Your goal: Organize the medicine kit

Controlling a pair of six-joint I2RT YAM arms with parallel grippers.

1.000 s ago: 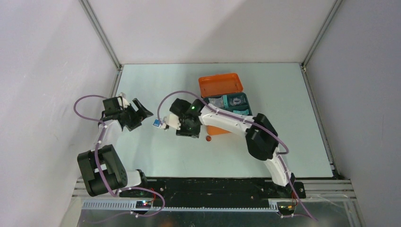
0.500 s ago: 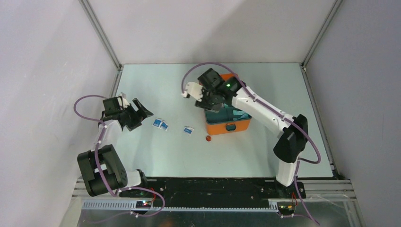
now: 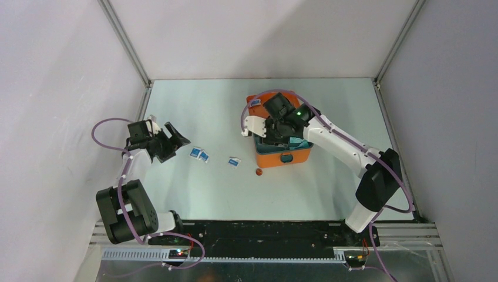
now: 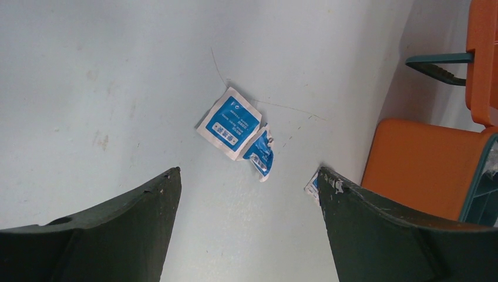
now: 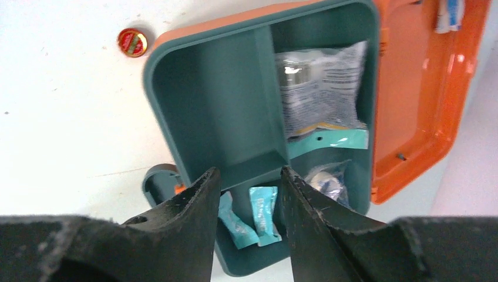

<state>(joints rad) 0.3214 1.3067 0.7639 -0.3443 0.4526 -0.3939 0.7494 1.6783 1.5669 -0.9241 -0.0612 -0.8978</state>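
Observation:
The orange medicine kit stands open right of the table's middle, its lid laid back. In the right wrist view its dark teal tray holds a clear packet, a wrapped roll and three teal sachets. My right gripper hovers over the tray, jaws apart with nothing between them. Three blue-white packets lie on the table left of the kit. My left gripper is wide open beside them, the nearest packets just beyond its fingertips.
A small red cap lies on the table by the kit's front left corner. One more blue-white packet rests in the open lid. The kit's teal handle juts from the lid. White walls enclose the table.
My right arm has swung from the blue packets on the table, round the kit's back left, to above the open tray. The left arm has not moved.

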